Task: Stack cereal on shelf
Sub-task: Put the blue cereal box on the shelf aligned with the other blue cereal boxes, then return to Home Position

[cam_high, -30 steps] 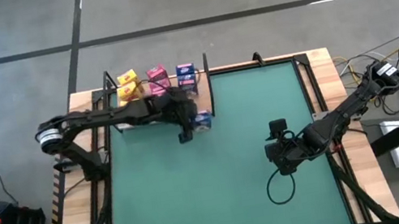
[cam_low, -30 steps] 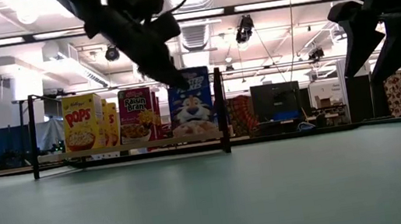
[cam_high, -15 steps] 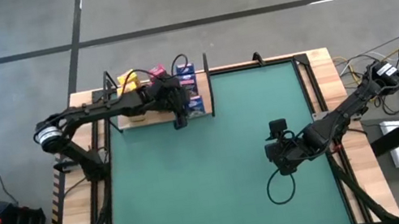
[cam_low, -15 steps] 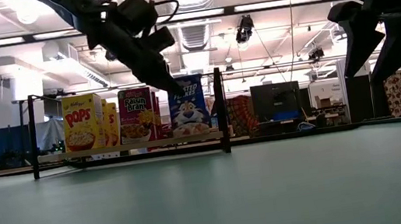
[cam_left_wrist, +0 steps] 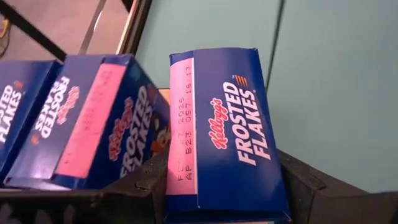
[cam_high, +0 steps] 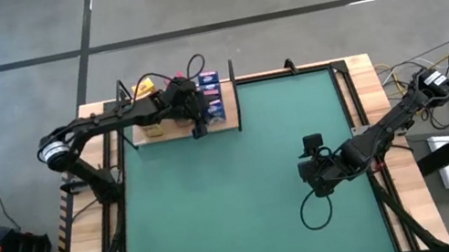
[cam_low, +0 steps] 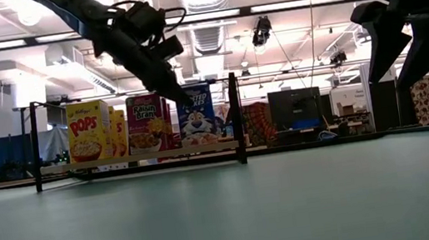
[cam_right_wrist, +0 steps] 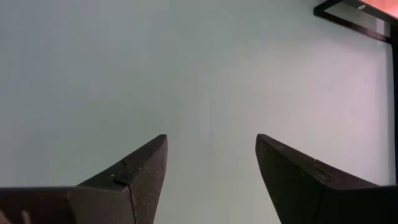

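While the left gripper (cam_left_wrist: 224,199) pinches a blue Frosted Flakes box (cam_left_wrist: 221,134) between its fingers at the shelf (cam_low: 140,156), yellow, pink and blue boxes already stand there. Release appears pending. Right gripper (cam_right_wrist: 211,168) waits above the desk (cam_high: 245,187), fingers spread, empty.

We see the left arm stretched out long, its left gripper (cam_left_wrist: 227,186) angled downward, fingers (cam_left_wrist: 140,183) clamped on something between them. The right arm sits folded and idle, right gripper (cam_right_wrist: 211,168) hanging with fingers parted and nothing between.
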You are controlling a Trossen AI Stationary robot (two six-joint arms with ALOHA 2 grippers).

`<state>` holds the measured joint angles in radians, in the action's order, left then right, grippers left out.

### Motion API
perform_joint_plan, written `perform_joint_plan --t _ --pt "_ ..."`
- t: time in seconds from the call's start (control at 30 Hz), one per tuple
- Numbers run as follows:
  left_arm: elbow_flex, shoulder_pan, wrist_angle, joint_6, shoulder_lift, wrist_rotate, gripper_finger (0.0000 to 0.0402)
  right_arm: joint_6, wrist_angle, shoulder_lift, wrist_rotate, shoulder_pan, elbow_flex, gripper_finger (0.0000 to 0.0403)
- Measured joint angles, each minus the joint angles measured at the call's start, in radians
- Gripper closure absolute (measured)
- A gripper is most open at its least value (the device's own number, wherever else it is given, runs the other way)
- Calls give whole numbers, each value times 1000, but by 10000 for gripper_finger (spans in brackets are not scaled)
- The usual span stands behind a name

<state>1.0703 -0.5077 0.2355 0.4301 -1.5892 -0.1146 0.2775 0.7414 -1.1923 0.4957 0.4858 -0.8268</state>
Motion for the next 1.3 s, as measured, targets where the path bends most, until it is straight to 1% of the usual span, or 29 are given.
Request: perform_joint_plan --t 0.07,0.17,0.3,0.4,0.67,0.87,1.1,1.3 --pt "1 -7 5 -13 -4 1 218 0 0 0 0 0 0 170" --pt "-2 -11 29 -12 -7 11 195 0 0 0 0 0 0 170" --pt "-2 -10 25 20 -7 9 162 0 0 0 0 0 0 170" --pt "-2 -10 27 32 -6 -1 148 0 0 0 0 0 0 170" --pt "-2 -9 37 27 21 -17 143 0 0 0 0 0 0 170" --pt "-2 -9 36 28 79 -19 143 0 0 0 0 0 0 170" --pt "-2 -9 44 33 119 -1 143 0 0 0 0 0 0 170" --pt "-2 -9 57 -5 208 0 143 0 0 0 0 0 0 170"
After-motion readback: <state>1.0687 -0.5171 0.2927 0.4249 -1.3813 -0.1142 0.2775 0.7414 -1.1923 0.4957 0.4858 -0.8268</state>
